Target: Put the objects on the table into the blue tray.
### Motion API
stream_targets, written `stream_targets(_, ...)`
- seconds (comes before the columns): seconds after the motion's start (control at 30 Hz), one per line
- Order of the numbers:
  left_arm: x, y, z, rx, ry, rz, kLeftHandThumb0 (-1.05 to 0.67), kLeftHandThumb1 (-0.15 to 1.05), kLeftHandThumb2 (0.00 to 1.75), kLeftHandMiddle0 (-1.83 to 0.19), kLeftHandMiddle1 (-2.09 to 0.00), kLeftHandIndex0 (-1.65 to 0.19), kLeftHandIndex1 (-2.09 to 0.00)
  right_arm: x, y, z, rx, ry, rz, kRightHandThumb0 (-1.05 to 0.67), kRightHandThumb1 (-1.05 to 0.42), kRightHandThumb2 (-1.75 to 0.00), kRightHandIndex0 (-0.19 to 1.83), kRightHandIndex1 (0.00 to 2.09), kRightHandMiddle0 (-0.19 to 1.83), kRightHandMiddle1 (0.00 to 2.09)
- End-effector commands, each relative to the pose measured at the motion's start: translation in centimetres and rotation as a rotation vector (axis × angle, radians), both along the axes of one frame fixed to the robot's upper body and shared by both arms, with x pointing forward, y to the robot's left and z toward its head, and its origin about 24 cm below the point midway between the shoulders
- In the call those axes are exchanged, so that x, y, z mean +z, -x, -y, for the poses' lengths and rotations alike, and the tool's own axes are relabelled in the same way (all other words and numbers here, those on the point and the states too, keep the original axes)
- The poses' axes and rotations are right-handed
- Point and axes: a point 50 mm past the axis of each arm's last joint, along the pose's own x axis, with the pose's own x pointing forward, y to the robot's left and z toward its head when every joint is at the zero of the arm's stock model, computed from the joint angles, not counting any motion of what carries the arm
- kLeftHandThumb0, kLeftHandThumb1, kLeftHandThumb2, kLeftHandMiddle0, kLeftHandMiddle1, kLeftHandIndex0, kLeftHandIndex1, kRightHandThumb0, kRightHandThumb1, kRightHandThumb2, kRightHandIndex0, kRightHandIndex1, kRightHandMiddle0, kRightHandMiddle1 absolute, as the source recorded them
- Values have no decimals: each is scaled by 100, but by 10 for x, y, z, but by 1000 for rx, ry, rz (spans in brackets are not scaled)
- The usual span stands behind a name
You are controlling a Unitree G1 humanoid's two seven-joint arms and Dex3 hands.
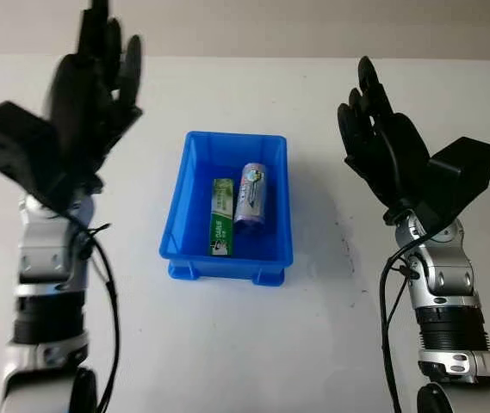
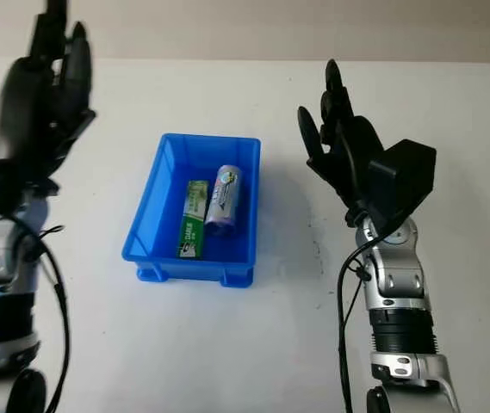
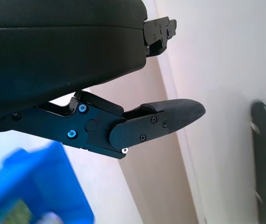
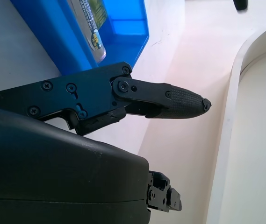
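Sitting at the middle of the white table (image 1: 313, 344), the blue tray (image 1: 189, 185) already holds both things visible in the scene: a green box (image 1: 220, 218) lying lengthwise on the tray's left side and a silvery can (image 1: 251, 195) lying just beside it on the right, a little farther back. They lie flat on the tray floor, side by side and apparently touching, which suggests each was set down rather than dropped from height. No other loose object can be seen on the table around the tray, so the task looks finished, or close to it.

To the left of the tray, the left hand (image 1: 89, 99) is raised above the table, open and holding nothing. To the right, the right hand (image 1: 381, 138) is likewise lifted off the surface, open and empty. Both stand well apart from the tray, one on each side, a posture that seems chosen to keep the fingers away from the tray walls and leave the head camera an unobstructed look at the contents.
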Motion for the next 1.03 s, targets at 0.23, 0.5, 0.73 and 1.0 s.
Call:
stream_targets(0.23, -24, 16, -35, 101, 24, -55, -70, 105, 72, 19, -2, 19, -1, 6, -3, 0, -38, -20, 14, -72, -105, -54, -19, 0, -19, 0)
stream_targets(0.5, -48, 10, -24, 90, 111, -102, -73, 105, 77, 19, -4, 19, 0, 4, -5, 0, -55, -47, -5, -72, -105, -59, -19, 0, -19, 0)
stream_targets(0.73, -52, 4, -9, 39, 132, -111, -75, 105, 75, 19, -5, 18, -1, 1, -3, 1, -57, -55, -13, -68, -105, -62, -19, 0, -19, 0)
stream_targets(1.0, -50, 3, -3, 1, 130, -104, -75, 105, 72, 18, -5, 19, 0, 2, -1, 2, -62, -57, -13, -68, -105, -61, -19, 0, -19, 0)
